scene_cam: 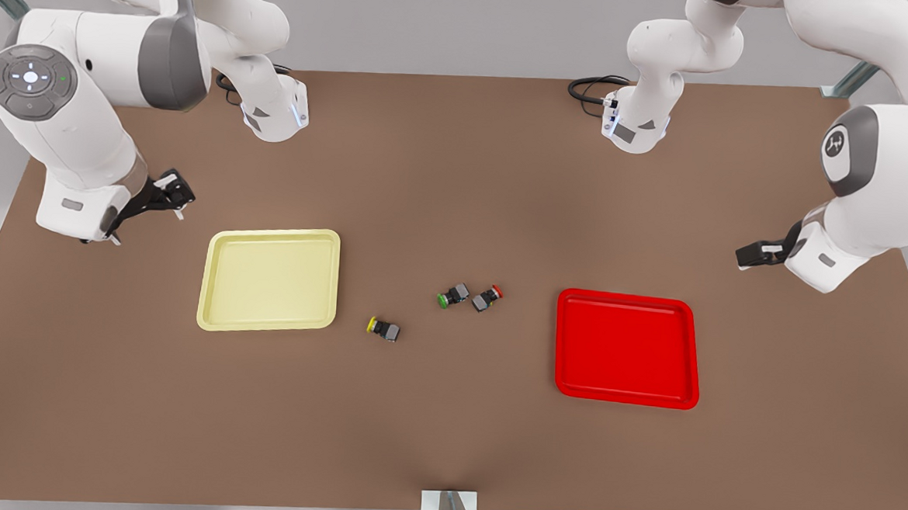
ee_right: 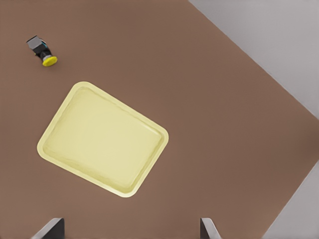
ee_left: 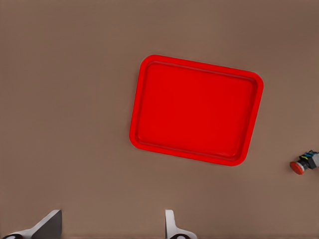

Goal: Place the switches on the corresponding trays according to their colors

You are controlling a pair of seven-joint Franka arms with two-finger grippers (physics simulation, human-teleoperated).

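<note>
Three small switches lie on the brown table between two trays. The yellow-capped switch (scene_cam: 382,328) (ee_right: 42,51) is closest to the pale yellow tray (scene_cam: 270,280) (ee_right: 102,138). The green-capped switch (scene_cam: 453,295) and the red-capped switch (scene_cam: 487,297) (ee_left: 305,163) lie side by side nearer the red tray (scene_cam: 626,348) (ee_left: 195,109). Both trays hold nothing. My left gripper (scene_cam: 749,255) (ee_left: 110,224) hovers open at the front view's right, beyond the red tray. At the front view's left, my right gripper (scene_cam: 173,194) (ee_right: 129,228) hangs open beside the yellow tray.
The two arm bases (scene_cam: 275,113) (scene_cam: 635,128) stand at the table's back edge, with a black cable (scene_cam: 591,91) by one of them. A small metal mount (scene_cam: 448,507) sits at the front edge. The table edge (ee_right: 259,64) runs well away from the yellow tray.
</note>
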